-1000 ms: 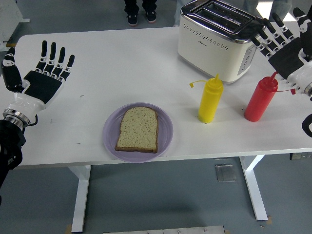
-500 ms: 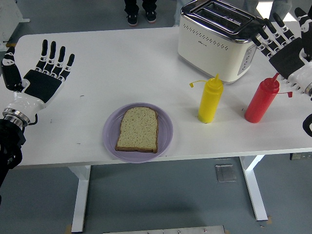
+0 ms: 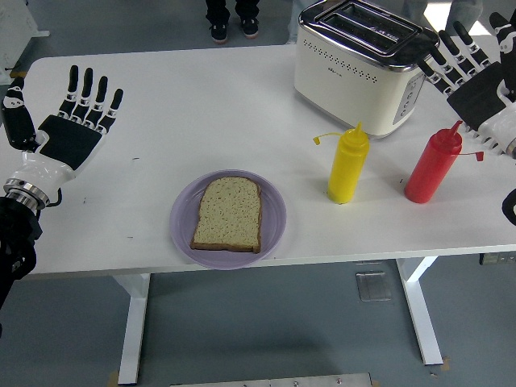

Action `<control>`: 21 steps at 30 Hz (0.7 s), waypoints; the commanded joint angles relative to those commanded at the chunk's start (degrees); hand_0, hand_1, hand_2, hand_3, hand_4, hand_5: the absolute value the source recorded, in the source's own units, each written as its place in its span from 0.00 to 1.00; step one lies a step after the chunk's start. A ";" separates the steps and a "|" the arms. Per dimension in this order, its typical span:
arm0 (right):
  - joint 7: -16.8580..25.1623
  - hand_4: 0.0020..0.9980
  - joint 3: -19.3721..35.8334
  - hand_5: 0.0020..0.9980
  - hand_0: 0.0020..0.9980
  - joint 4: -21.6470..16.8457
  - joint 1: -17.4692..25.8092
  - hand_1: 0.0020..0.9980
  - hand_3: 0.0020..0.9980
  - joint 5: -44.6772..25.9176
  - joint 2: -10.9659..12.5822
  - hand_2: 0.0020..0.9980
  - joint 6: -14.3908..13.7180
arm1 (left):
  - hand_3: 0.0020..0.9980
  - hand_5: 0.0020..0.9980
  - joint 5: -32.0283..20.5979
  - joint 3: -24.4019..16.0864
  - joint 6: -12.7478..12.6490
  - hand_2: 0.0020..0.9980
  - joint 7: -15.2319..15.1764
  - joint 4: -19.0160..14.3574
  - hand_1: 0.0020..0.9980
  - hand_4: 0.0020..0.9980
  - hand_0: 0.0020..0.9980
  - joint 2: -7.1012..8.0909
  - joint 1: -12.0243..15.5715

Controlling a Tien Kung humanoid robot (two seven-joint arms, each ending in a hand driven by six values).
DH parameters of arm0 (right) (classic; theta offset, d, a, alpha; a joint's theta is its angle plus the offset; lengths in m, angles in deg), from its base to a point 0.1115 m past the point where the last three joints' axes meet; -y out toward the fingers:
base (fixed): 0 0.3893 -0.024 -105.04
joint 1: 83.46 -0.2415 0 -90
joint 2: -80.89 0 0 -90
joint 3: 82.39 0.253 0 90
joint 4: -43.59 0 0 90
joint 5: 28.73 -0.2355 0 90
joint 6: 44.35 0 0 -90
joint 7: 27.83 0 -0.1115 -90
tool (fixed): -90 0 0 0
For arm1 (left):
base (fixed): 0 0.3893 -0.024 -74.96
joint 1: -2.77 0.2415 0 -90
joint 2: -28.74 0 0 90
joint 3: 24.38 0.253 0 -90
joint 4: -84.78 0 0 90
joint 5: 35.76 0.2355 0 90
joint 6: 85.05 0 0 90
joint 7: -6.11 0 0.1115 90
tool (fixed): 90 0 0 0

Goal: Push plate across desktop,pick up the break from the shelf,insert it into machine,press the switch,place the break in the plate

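Bread slice (image 3: 229, 214) lies flat on the purple plate (image 3: 274, 230), near the front edge of the worktop (image 3: 185, 113), roughly centre. Judging from that, the task looks at or near its last step.

Left hand (image 3: 68, 129): open, palm up, fingers spread, holding nothing, over the worktop's left end, well apart from the plate.

Right hand (image 3: 476, 76): open, fingers extended, holding nothing, just beside the toaster (image 3: 359, 68) at its right end. Cannot tell if it touches the housing.

Both toaster slots look empty. Yellow squeeze bottle (image 3: 348, 164) and red squeeze bottle (image 3: 431, 164) stand upright between toaster and plate side, red one just below the right hand.

Handling judgement:
- Bread is light, soft and compressible, and tears or crumbles under a hard pinch.
- Crust edge is the stiffest part; best hold is a gentle pinch across opposite crust edges, not the middle.
- Lying flat, it gives fingers little edge to get under; the plate rim also blocks a low approach.
- Plate is light and likely slides easily on the smooth worktop.
- Red bottle is a tip-over risk for any right arm sweep.
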 joint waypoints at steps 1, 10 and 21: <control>0.00 0.74 0.05 0.57 0.83 -0.02 0.02 0.77 0.75 0.02 0.01 0.76 -0.02 | 0.73 1.00 -0.01 -0.01 0.00 0.72 0.00 -0.03 0.75 0.78 0.81 0.01 -0.01; 0.01 0.73 0.19 0.57 0.83 -0.01 0.16 0.77 0.75 0.13 0.06 0.76 -0.14 | 0.73 1.00 0.01 -0.08 -0.04 0.72 0.01 -0.15 0.75 0.78 0.81 0.06 -0.02; -0.02 0.73 0.04 0.56 0.83 -0.02 0.31 0.77 0.75 0.26 0.20 0.76 -0.20 | 0.73 1.00 0.17 0.01 -0.04 0.72 0.01 -0.21 0.75 0.78 0.81 0.03 0.11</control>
